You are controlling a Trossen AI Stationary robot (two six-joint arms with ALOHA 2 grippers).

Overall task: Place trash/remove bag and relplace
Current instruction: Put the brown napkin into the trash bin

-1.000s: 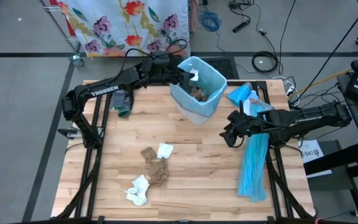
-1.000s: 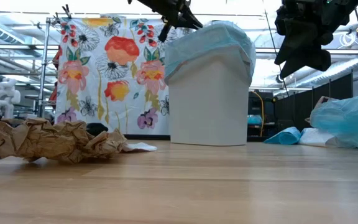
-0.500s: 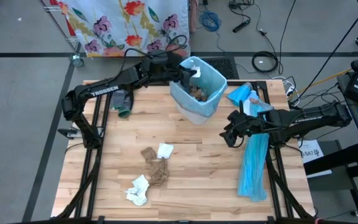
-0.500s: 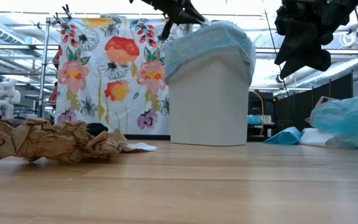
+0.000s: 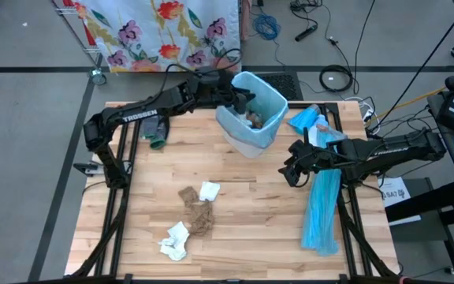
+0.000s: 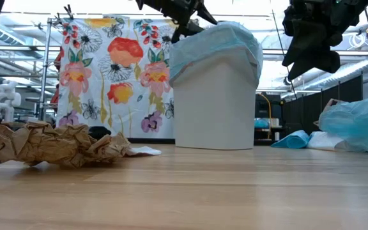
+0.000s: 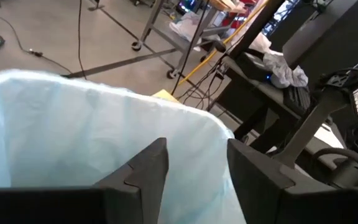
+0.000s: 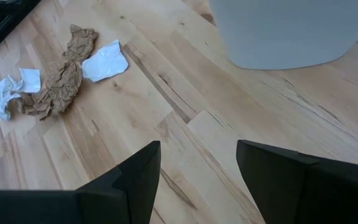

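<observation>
Since a second ago, left fingers (image 5: 247,100) have spread wide over the bin (image 5: 251,113); white wad gone from between them, apparently dropped inside. Right fingers (image 5: 288,172) wide, idle above surface. Remaining trash (image 5: 191,218) lies well away from both. Next: lift clear of the rim before fetching more.

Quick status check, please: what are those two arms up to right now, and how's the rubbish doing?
Left end effector open over bin, empty. Right end effector open, hovering above table. Paper wads on table; nothing blocking.
</observation>
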